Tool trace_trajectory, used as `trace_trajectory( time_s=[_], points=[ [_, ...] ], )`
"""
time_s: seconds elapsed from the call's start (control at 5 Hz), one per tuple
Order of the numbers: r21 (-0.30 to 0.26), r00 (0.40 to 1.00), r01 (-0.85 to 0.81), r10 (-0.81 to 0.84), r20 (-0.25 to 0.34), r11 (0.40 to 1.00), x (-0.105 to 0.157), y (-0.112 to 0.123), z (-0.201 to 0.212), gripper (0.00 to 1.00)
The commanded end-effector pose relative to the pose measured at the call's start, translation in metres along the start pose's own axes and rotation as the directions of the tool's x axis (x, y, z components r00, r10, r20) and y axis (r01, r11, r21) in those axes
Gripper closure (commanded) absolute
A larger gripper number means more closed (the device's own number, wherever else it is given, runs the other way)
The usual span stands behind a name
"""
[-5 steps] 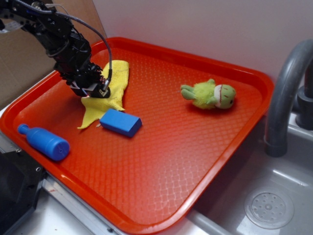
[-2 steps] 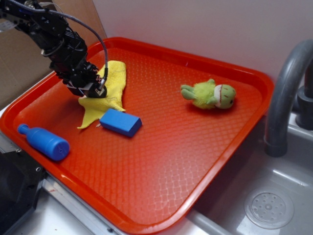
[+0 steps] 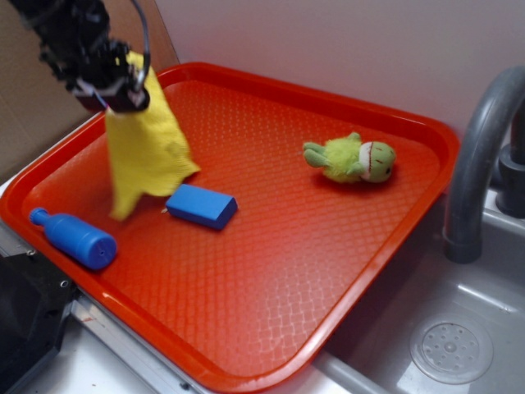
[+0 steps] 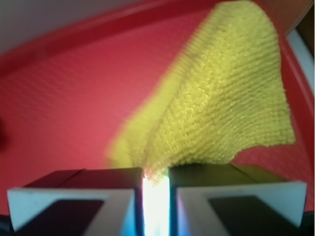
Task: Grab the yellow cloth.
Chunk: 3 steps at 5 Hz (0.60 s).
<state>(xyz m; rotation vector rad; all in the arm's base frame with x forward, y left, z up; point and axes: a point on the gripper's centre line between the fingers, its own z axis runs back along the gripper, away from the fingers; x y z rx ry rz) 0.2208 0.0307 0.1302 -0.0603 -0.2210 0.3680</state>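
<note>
Yellow cloth (image 3: 145,152) lifted since, hanging lengthwise downward from jaws.

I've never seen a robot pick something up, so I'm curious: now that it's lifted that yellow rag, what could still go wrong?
The gripper pinches only a narrow fold of the thin, floppy yellow cloth, so it might slip out. The cloth's hanging tip looks blurred, perhaps swinging, and hangs near the blue rectangular block and the blue plastic bottle on the red tray; moving low might brush them.

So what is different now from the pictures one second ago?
The gripper has risen toward the tray's back-left corner, lifting the yellow cloth, which now hangs from it. The blue block, blue bottle and plush toy have not moved.
</note>
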Motion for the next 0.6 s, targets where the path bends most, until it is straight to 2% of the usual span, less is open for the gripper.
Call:
trace_trajectory(
  time_s=[0.0, 0.2, 0.4],
  points=[
    [0.019, 0.998, -0.051, 0.051, 0.044, 0.998, 0.054, -0.021, 0.101, 1.00],
    [0.035, 0.997, -0.055, 0.052, 0.060, 0.998, 0.063, -0.024, 0.122, 1.00],
    [0.040, 0.999, -0.034, 0.033, 0.024, 0.999, 0.060, -0.024, 0.111, 1.00]
  ],
)
